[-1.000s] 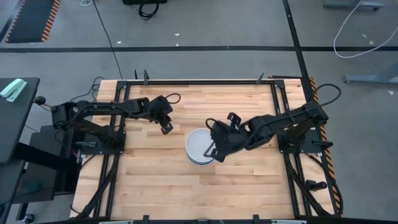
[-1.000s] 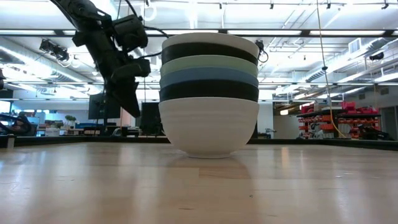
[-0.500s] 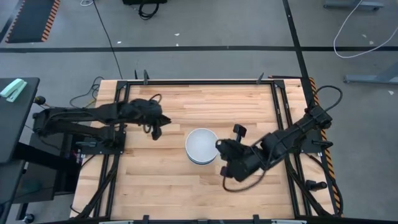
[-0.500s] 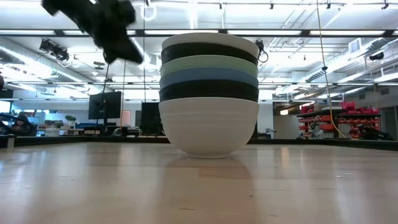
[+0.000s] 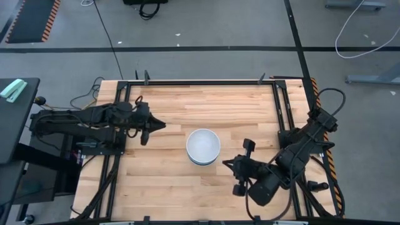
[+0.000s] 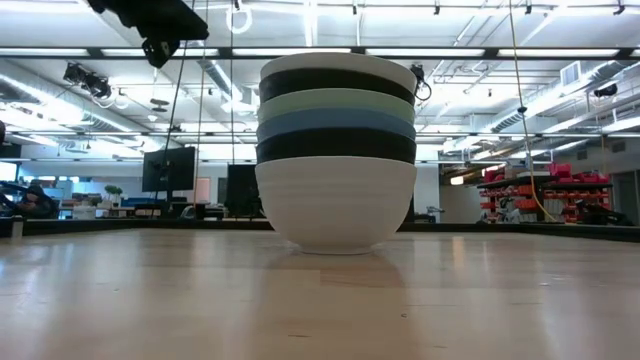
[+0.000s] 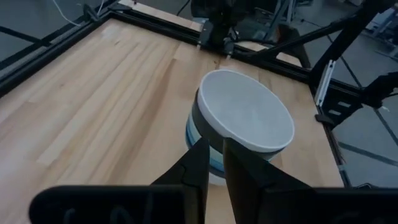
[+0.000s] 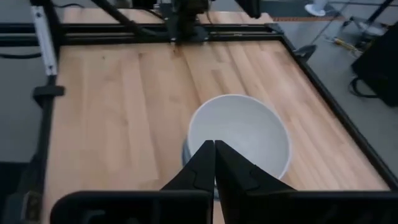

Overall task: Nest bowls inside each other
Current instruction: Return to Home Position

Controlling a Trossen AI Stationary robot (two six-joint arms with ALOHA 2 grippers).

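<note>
Bowls (image 6: 337,150) — 1 upright nested stack, rims up, mid-table (image 5: 162,187)

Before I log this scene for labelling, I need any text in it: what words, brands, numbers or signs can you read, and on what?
None can be read.
Bowls: plain, no print in any view.
Table: bare wood, no marks.
Screens and shelves in the room behind, low view: too small and blurred to read.

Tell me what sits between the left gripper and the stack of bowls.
Nothing: in the high view, only bare table separates the left gripper from the stack of bowls. The left wrist view agrees.
</note>
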